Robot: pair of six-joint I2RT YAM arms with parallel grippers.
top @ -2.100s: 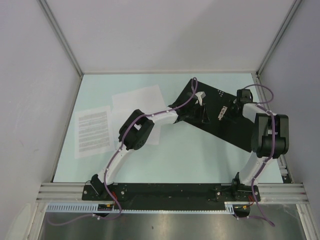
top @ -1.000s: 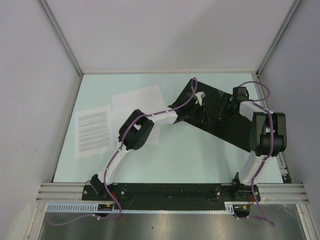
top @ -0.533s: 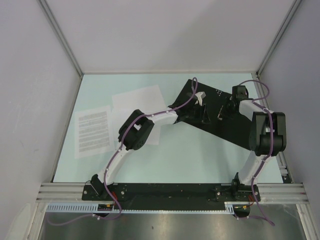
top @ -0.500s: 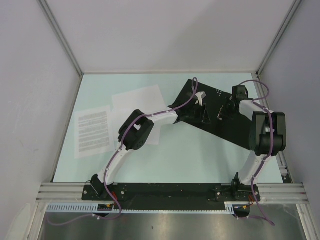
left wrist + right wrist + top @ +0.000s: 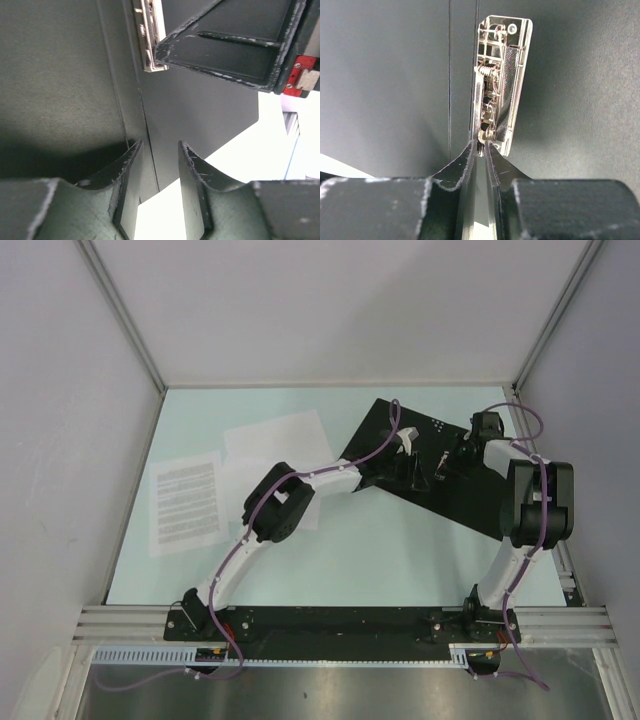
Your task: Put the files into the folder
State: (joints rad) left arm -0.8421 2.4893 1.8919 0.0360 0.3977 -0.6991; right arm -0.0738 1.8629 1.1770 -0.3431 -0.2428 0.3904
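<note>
Over at the far right of the table (image 5: 380,560), the folder (image 5: 470,495) lies open, black side up. My right gripper (image 5: 481,146) pinches the end of its metal clip (image 5: 502,80). My left gripper (image 5: 159,165) hangs above the folder, jaws apart, holding nothing. The printed sheet (image 5: 186,502) and a blank sheet (image 5: 275,440) lie to the folder's left.

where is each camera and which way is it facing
Top external: above and behind the bases, looking down on table, open folder and sheets; both arms, left gripper and right gripper show.
Left wrist: on the left arm, looking past its open fingers at the folder's black inside.
Right wrist: on the right arm, looking past its fingers at the metal clip they pinch.
Shared: both wrist views show that clip.
</note>
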